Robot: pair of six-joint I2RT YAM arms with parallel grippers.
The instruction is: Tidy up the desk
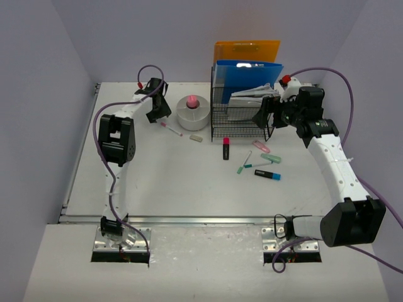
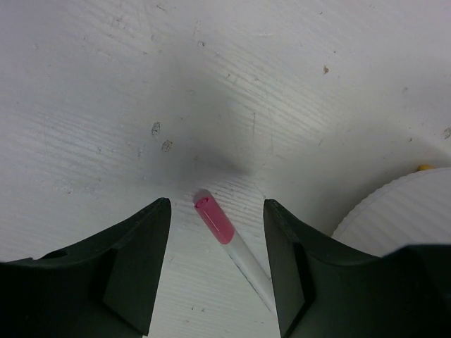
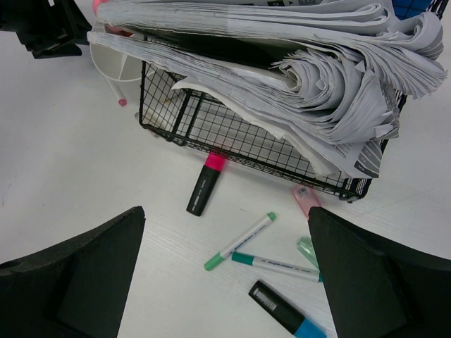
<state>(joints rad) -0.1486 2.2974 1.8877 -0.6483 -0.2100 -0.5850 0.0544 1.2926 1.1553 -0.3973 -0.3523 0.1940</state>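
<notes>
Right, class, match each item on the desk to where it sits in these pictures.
1. pink-capped white pen
2. stack of grey printed papers
3. blue plastic folder

A. resting on the black wire rack
B. upright in that rack
C. lying on the white desk between the left arm's fingers

Pairs: 1-C, 2-A, 3-B

Pink-capped pen [image 2: 215, 221] tail behind left pincer [image 2: 217, 205]

Fyi you've got pale lavender walls [image 1: 38, 94] on 3 sides, plain. White table [image 1: 170, 182] spans wall to wall, silver rail [image 1: 189, 220] along its near edge. Light's even, shadows soft. Up close its surface shows fine grain + a few dark scuffs [image 2: 162, 137].
</notes>
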